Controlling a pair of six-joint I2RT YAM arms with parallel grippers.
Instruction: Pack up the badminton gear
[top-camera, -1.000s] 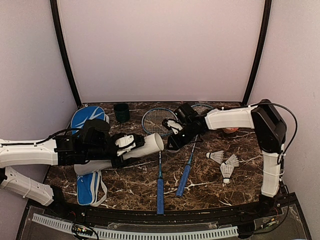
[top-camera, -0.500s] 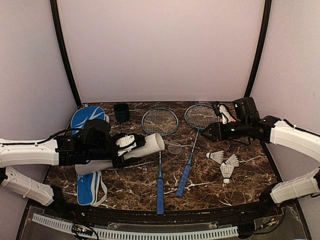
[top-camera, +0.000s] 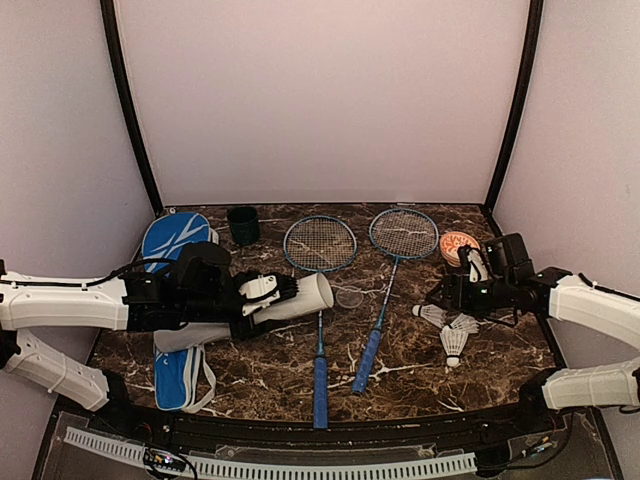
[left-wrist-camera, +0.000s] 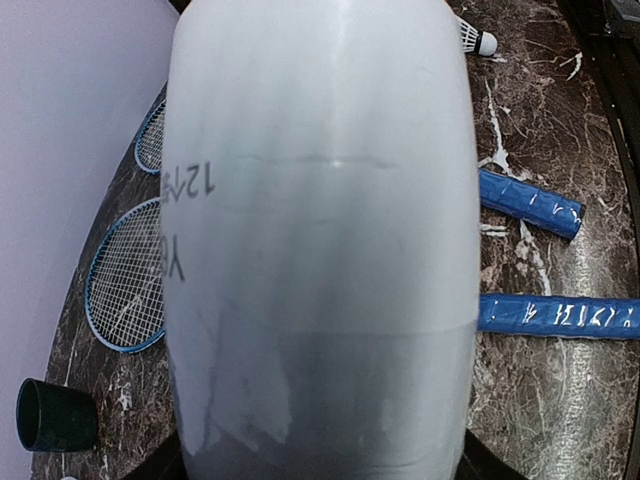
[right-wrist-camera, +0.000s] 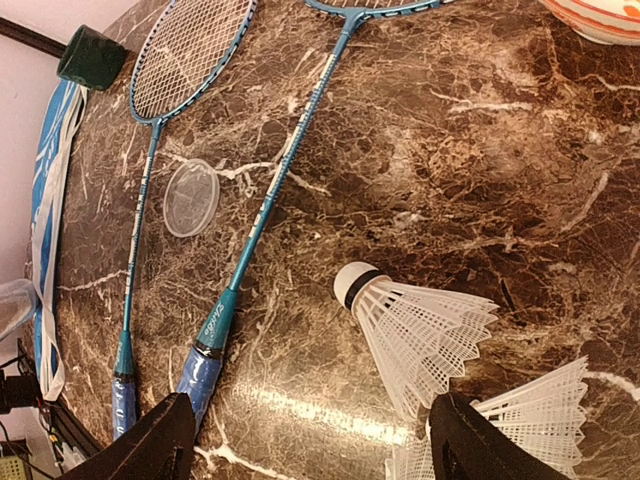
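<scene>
The left arm reaches in low from the left, its gripper (top-camera: 258, 295) clamped round the long white tube (top-camera: 305, 296), unmoved. The right arm, at the tube's mouth a second ago, has swung back right. Its gripper (right-wrist-camera: 310, 440) now hangs spread-fingered over the three shuttlecocks (top-camera: 452, 328), beside the two rackets (top-camera: 320, 243).

Robot lab test cell, not a home or gym. Tells: two white-and-black arms, left arm (top-camera: 60, 300) and right arm (top-camera: 600, 305), bolted at the near edge of a marble-print surface (top-camera: 270, 370). Plain pale walls (top-camera: 320, 100) box it in on three sides. Black frame poles (top-camera: 128, 110) stand in the back corners. A slotted white duct (top-camera: 300, 465) and loose wiring (top-camera: 160, 462) run along the front. Two rackets (top-camera: 320, 385) and some shuttlecocks (top-camera: 455, 345) lie spread on the surface.
</scene>
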